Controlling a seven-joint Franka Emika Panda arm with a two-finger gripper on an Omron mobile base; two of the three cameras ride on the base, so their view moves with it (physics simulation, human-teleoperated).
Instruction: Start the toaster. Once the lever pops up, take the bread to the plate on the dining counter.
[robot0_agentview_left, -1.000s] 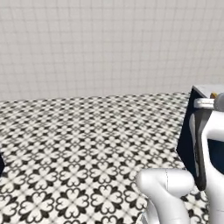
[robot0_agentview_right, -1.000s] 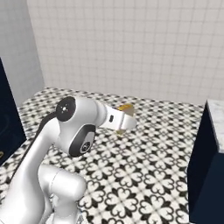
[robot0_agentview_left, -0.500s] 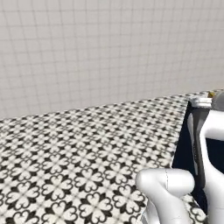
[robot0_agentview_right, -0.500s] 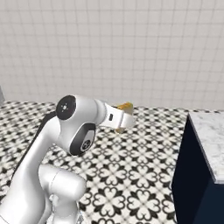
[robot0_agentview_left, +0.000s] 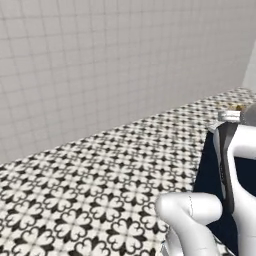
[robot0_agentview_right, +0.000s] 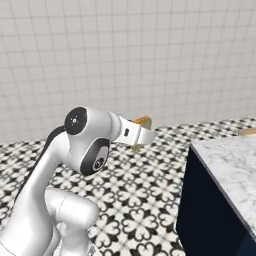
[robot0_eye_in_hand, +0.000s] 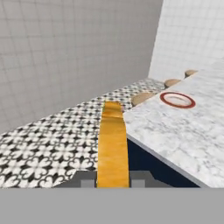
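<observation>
Toast carried edge-on toward the plate

In the hand view the bread (robot0_eye_in_hand: 113, 144) stands edge-up at lower centre, its bottom edge pinched between the closed fingers (robot0_eye_in_hand: 87, 179); it looks light, stiff and crumbly, so a gentle hold low on the flat faces seems right, as a hard squeeze could snap it. To the right, the dining counter (robot0_eye_in_hand: 183, 131) slants across the frame, and the red-rimmed plate (robot0_eye_in_hand: 177, 99) sits on it at upper right, well apart from the slice.
</observation>
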